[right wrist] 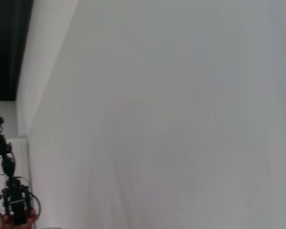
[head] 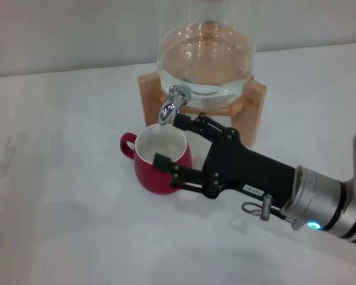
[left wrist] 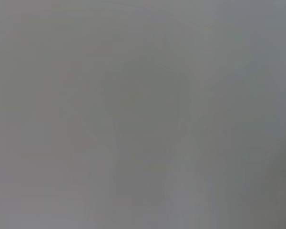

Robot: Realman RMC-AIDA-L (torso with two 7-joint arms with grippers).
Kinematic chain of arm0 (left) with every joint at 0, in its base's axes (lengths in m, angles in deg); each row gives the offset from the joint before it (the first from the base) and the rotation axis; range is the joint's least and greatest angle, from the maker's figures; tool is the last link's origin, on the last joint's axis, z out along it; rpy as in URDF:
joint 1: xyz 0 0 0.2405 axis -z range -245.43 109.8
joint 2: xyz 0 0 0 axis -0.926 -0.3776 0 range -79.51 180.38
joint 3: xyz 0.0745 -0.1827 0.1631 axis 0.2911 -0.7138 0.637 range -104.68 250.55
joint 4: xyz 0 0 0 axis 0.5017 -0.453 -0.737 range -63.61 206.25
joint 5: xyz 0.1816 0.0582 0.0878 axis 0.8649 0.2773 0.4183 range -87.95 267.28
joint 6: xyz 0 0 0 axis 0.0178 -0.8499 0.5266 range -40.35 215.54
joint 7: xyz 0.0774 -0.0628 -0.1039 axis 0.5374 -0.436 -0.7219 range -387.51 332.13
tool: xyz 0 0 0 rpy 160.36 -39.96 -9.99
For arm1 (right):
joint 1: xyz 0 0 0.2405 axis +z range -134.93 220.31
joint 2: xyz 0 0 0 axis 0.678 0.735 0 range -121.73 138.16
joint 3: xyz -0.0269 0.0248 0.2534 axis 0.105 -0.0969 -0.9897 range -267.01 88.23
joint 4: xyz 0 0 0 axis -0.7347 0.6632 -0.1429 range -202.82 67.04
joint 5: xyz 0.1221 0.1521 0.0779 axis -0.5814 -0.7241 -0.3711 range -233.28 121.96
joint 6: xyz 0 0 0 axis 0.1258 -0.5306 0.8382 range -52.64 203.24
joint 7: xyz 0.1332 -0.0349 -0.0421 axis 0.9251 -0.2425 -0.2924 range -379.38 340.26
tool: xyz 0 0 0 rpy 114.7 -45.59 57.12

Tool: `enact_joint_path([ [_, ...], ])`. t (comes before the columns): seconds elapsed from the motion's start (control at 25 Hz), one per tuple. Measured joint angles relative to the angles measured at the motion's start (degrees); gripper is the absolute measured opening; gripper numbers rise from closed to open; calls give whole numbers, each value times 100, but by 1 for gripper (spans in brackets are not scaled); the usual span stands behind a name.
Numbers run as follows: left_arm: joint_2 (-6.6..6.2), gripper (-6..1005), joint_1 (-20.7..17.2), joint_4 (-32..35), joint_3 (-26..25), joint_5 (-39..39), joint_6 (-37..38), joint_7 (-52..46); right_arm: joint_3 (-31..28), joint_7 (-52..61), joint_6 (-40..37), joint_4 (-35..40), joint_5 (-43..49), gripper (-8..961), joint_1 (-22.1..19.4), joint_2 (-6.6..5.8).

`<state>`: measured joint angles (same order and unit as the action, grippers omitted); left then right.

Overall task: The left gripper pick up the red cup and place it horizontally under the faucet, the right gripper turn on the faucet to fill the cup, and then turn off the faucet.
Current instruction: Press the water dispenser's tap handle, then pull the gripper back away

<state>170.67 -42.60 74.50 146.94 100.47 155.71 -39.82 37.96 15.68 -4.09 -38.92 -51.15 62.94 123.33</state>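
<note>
The red cup [head: 160, 163] stands upright on the white table, its white inside facing up and its loop handle pointing left. The chrome faucet [head: 172, 104] hangs just above the cup's far rim, and no stream shows from it. My right gripper [head: 173, 141] reaches in from the right and is open. One of its fingertips [head: 184, 122] sits beside the faucet's spout, and the other finger lies over the cup's near rim. The left gripper is out of view. A black jointed device [right wrist: 9, 191] shows at the edge of the right wrist view.
The glass dispenser [head: 204, 53] holds clear water and rests on a wooden stand [head: 255, 110] behind the cup. White table [head: 65, 219] spreads to the left and front. The left wrist view shows only plain grey.
</note>
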Motion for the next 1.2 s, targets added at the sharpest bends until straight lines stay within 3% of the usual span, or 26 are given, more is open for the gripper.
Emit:
enact_joint_path([
  [0.4, 0, 777, 8, -33, 0, 0, -12, 1, 219, 37, 237, 124, 32, 869, 48, 14],
  [1.2, 0, 777, 10, -37, 0, 0, -25, 0, 16, 23, 669, 115, -18, 870, 243, 19],
])
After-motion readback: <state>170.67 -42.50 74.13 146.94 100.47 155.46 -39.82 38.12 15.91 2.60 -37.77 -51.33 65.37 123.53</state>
